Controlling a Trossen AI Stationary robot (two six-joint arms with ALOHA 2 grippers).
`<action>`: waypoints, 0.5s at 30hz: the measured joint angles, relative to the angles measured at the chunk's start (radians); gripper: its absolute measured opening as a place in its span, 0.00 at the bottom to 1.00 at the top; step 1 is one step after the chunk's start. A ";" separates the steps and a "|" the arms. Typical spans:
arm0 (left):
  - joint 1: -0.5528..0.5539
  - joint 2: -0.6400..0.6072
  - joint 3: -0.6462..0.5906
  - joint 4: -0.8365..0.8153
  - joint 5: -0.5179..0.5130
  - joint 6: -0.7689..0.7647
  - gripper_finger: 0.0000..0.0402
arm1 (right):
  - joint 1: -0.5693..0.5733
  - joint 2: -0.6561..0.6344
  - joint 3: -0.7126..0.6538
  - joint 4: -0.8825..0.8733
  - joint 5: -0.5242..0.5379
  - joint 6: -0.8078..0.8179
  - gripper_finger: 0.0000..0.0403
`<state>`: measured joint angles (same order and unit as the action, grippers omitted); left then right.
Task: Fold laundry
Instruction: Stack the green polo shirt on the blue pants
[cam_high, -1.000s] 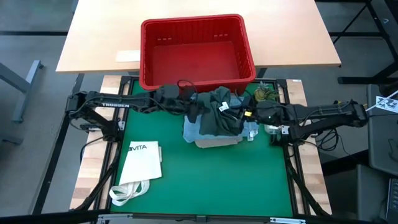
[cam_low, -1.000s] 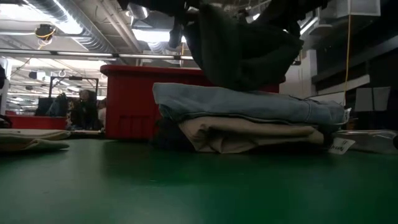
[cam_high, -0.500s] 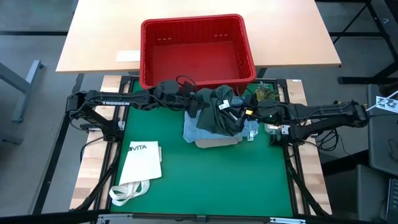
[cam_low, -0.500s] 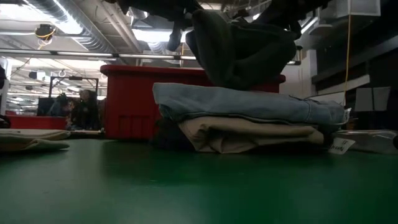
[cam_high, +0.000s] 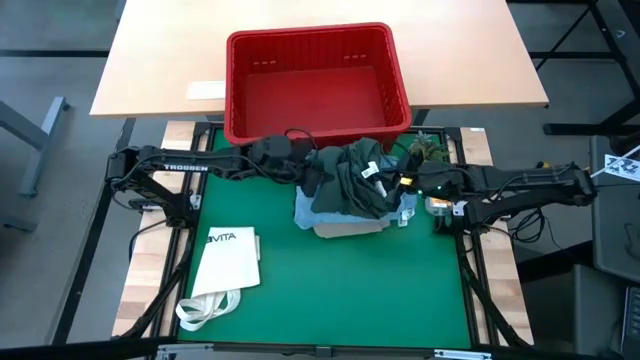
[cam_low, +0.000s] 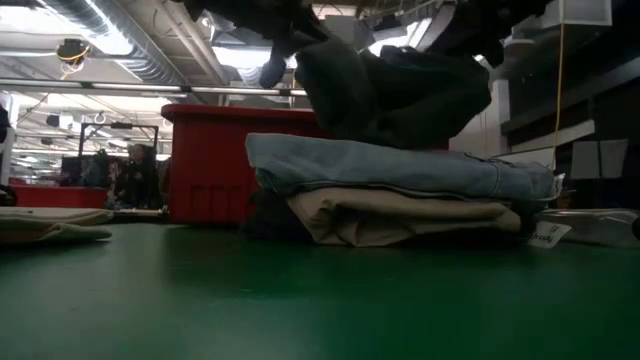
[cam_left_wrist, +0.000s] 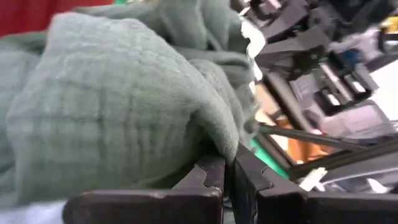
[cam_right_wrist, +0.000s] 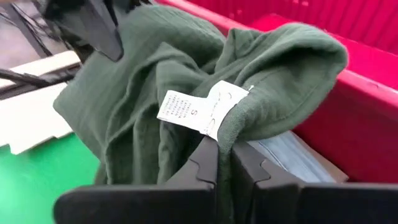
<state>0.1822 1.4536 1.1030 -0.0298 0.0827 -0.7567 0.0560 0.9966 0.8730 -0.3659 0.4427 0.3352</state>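
The dark green piece (cam_high: 355, 185) hangs in the middle of the frame, over the light blue piece (cam_low: 400, 170) and beige piece (cam_low: 400, 215). The left gripper (cam_high: 312, 178) and right gripper (cam_high: 392, 183) each pinch it, probably at its edges.

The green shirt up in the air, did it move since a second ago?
Yes. Both grippers, left and right, stay shut on the green garment and moved slightly apart, lowering it toward the folded stack. The stack, red basket and tote bag stayed put.
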 joint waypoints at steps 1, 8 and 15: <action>0.000 0.000 0.000 -0.018 -0.013 0.000 0.00 | -0.002 0.004 0.000 -0.014 0.002 0.000 0.04; 0.001 0.000 0.000 -0.158 -0.071 0.000 0.00 | -0.006 0.029 0.000 -0.079 0.021 0.000 0.04; 0.001 0.000 0.000 -0.235 -0.113 0.084 0.06 | -0.006 0.029 0.000 -0.193 0.046 -0.001 0.04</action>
<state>0.1829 1.4536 1.1030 -0.2648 -0.0307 -0.6723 0.0502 1.0256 0.8730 -0.5585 0.4885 0.3344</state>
